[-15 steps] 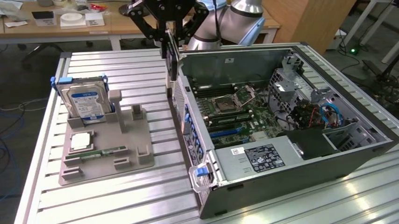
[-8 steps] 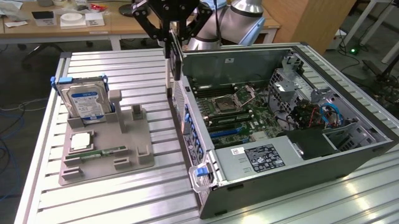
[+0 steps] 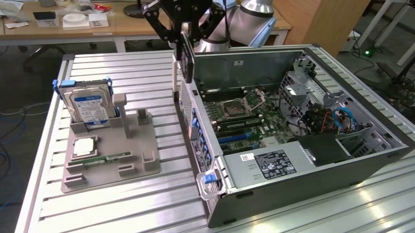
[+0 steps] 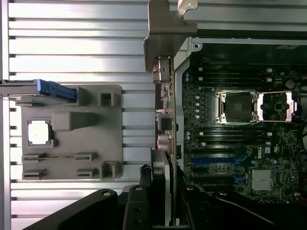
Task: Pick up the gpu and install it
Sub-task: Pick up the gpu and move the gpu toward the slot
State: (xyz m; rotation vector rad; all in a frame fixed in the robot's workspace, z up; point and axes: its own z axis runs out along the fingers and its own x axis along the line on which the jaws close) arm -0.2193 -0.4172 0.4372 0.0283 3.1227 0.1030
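Pincer (image 3: 186, 33) pinching gpu (image 3: 188, 58); card on edge, hanging straight below pincer, over wall of open PC case (image 3: 311, 182). Motherboard (image 3: 241, 112) lower, beside.

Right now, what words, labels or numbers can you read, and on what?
Nothing reads clearly enough to quote.
Hard drive, blue-and-white label: print too small.
Power supply, black-and-white sticker: print blurred.
Case wall, small white sticker: unreadable.
Motherboard, white markings: too small.
gpu: no text seen.
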